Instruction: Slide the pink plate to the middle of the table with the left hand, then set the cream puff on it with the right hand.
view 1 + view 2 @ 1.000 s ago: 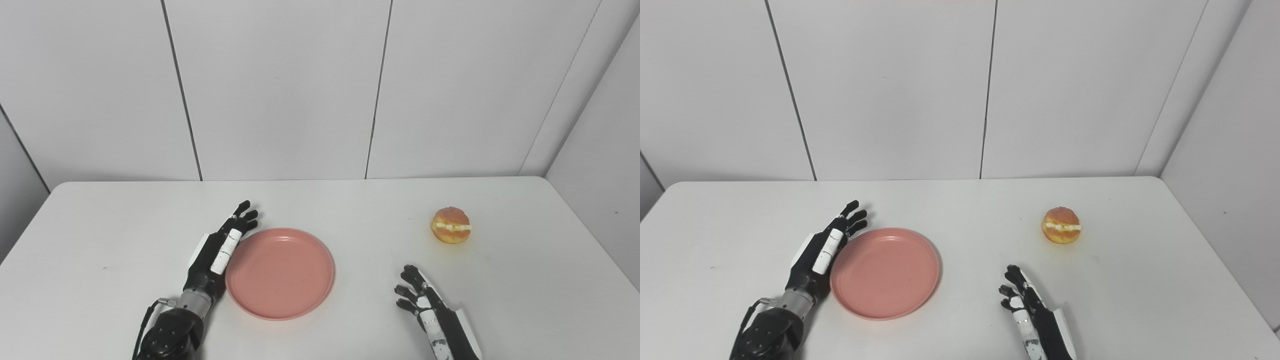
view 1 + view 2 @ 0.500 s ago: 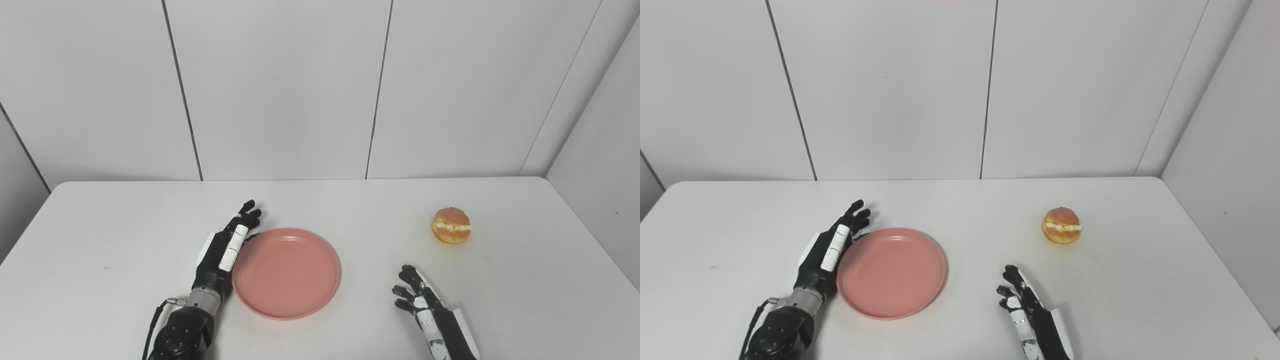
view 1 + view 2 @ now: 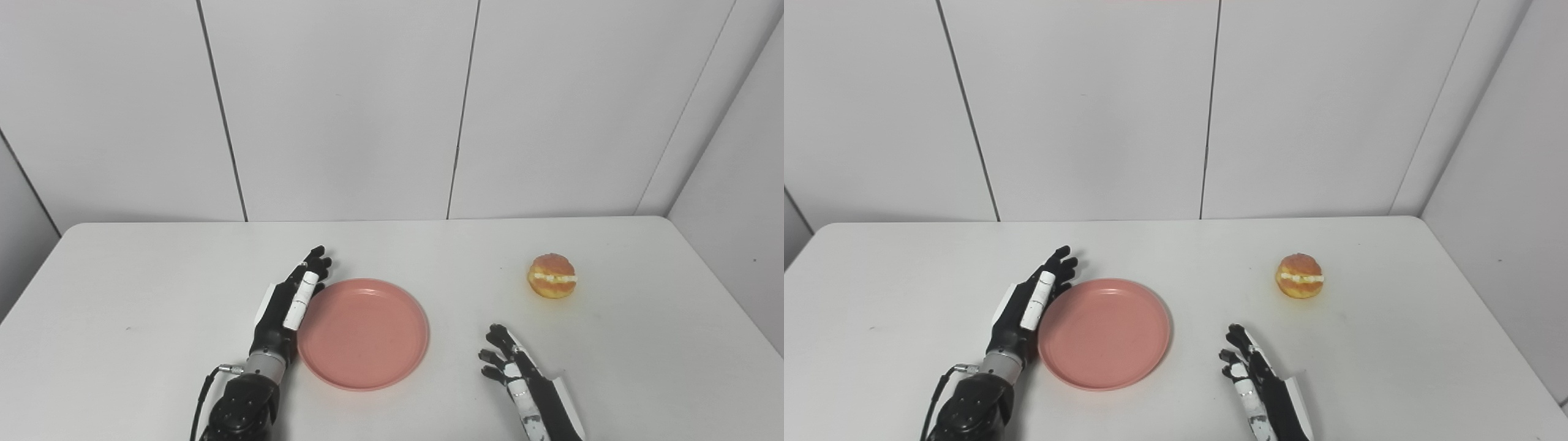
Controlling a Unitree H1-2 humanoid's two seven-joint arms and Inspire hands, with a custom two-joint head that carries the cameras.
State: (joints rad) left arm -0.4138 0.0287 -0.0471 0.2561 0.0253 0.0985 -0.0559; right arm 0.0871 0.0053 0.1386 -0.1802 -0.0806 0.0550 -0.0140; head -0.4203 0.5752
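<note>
The pink plate (image 3: 367, 334) lies flat on the white table, a little left of its middle. My left hand (image 3: 286, 306) is open, fingers straight, its edge pressed against the plate's left rim. The cream puff (image 3: 552, 276), golden with a cream band, sits on the table at the right, apart from both hands. My right hand (image 3: 517, 373) is open and empty near the table's front edge, below and left of the puff. The same scene shows in the right eye view: plate (image 3: 1105, 334), puff (image 3: 1300, 276).
The white table (image 3: 153, 275) has rounded far corners and stands against white wall panels. A grey side wall runs close along its right edge.
My left hand has pushed the pink plate to the right, towards the table's middle. My right hand has barely moved. The cream puff has stayed put.
</note>
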